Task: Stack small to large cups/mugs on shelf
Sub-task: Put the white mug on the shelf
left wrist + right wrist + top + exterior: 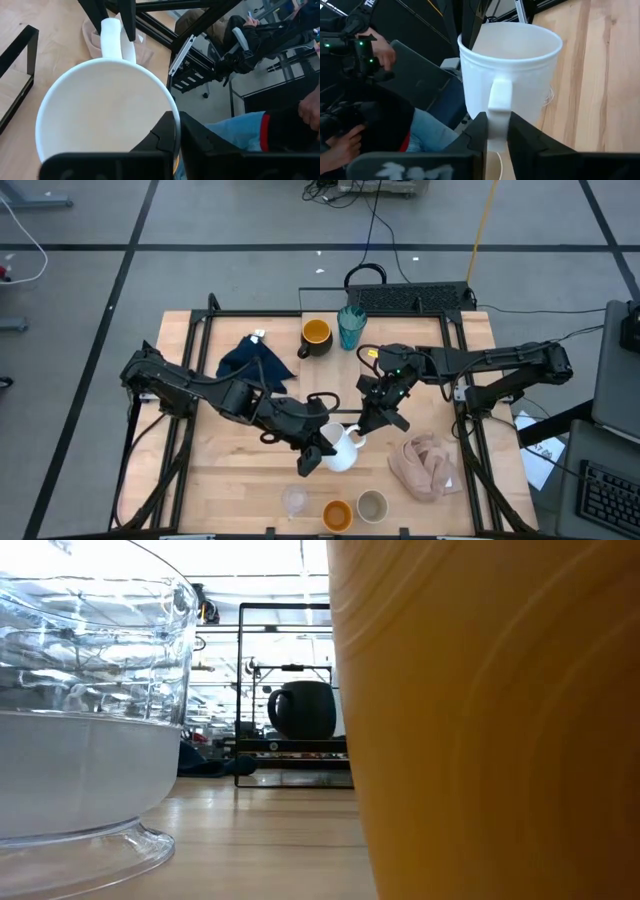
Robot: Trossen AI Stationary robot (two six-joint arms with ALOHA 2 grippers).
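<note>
Handover time over mid-table: both grippers have the white mug (340, 450) at once. The left gripper (318, 452) pinches the rim, one finger inside the bowl and one outside, as its wrist view shows. The right gripper (496, 131) is clamped tight on the handle. My read is that the mug is being passed between arms on its way to the shelf; next, one gripper must let go cleanly while the other bears the weight. Both arms stretch inward, meeting near the centre. The black mug (316, 335) and teal ribbed tumbler (351, 327) wait at the far edge. The small clear glass (294, 501), small orange cup (337, 514) and small grey-beige cup (372, 506) line the near edge.
</note>
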